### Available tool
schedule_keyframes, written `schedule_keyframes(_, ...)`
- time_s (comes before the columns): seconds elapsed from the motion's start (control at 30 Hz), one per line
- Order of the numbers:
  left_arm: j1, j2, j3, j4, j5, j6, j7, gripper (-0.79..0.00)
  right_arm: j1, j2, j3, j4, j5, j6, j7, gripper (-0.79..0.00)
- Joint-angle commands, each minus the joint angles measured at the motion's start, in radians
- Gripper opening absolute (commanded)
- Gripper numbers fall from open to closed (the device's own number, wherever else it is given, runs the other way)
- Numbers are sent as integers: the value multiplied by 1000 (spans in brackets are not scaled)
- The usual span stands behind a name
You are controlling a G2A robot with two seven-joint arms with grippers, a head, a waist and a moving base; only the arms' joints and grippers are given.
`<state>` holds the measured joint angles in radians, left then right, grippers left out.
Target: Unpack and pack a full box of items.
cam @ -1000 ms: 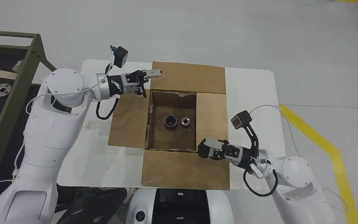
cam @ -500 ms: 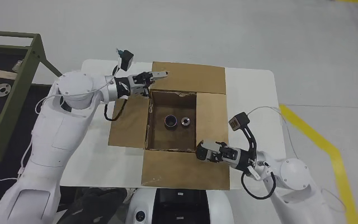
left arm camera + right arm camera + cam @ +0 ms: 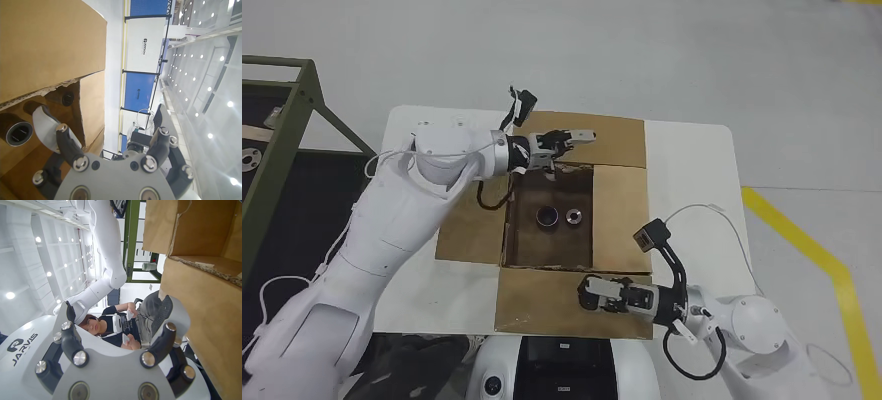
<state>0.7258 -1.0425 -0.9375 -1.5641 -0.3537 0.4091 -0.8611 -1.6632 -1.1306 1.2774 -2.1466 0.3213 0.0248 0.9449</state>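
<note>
Left jaws are hanging apart over the box (image 3: 510,215) rim, right jaws apart by its flap (image 3: 542,310); unpacking likely, next lowering onto a bearing (image 3: 546,216).

- The right claw (image 3: 116,301) has its fingers (image 3: 171,313) spread wide apart.
- One fingertip sits just beside the edge of a flap (image 3: 211,323) of the cardboard box (image 3: 204,234); whether they touch cannot be told.
- The flap's fold is torn, with the corrugation showing.
- Beyond the claw are a white arm (image 3: 105,256) and a green frame (image 3: 130,237).
</note>
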Motion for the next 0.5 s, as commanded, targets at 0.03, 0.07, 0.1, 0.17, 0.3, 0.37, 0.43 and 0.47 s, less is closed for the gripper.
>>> schedule_keyframes(0.03, -25, -17, 53, 3, 4, 1, 16, 0, -7, 2, 4, 2, 6, -8, -5, 0)
schedule_keyframes(0.07, -30, -22, 70, 2, 8, -1, 19, 0, -9, 3, 5, 3, 7, -9, -8, 0)
schedule_keyframes(0.1, -33, -27, 83, 2, 8, 0, 24, 0, -11, 4, 7, 3, 8, -9, -10, 0)
schedule_keyframes(0.17, -34, -35, 104, 2, 15, -2, 36, 0, -14, 6, 9, 3, 7, -8, -13, 0)
schedule_keyframes(0.3, -25, -41, 120, 2, 24, -5, 47, 0, -21, 10, 14, 2, 7, -7, -16, 0)
schedule_keyframes(0.37, -21, -42, 119, 4, 28, -4, 46, 0, -23, 12, 16, 2, 9, -7, -16, 0)
schedule_keyframes(0.43, -14, -42, 120, 4, 34, -5, 41, 0, -23, 13, 16, 4, 11, -6, -16, 0)
schedule_keyframes(0.47, -8, -43, 122, 4, 36, -6, 39, 0, -22, 14, 16, 6, 13, -6, -17, 0)
